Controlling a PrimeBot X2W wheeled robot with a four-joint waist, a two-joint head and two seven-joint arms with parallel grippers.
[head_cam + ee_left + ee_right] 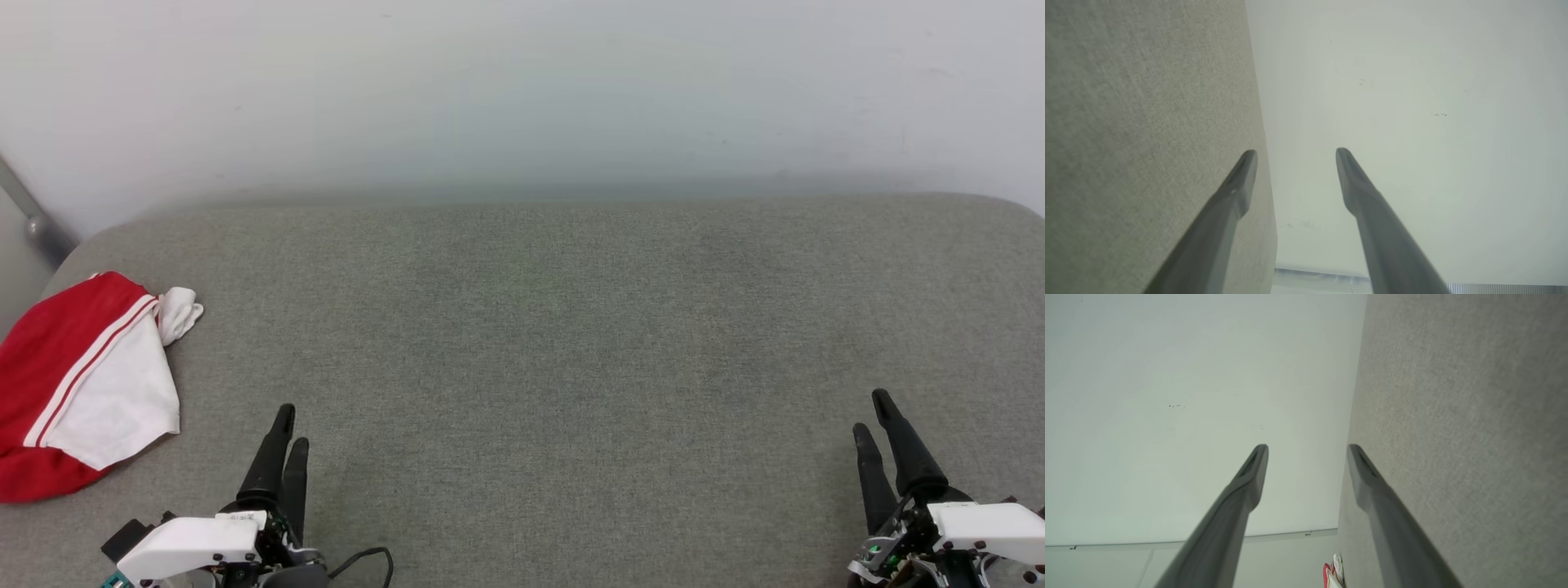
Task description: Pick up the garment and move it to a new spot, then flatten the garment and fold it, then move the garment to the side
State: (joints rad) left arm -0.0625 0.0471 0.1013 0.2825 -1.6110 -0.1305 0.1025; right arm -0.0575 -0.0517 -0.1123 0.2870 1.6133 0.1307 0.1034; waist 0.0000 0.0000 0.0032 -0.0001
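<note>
Garment (82, 384) lies loosely bundled at the far left edge of the grey padded table (571, 343), while left gripper (292, 426) and right gripper (870, 412) sit at the near corners (fingers parted, grasping nothing), apparently parked to leave the middle free

The garment (77, 384) is cut off by the head view's left edge

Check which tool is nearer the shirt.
Left. The left tool sits just right of the shirt, not touching it; the right tool is far across the grey surface, at the opposite side.
</note>
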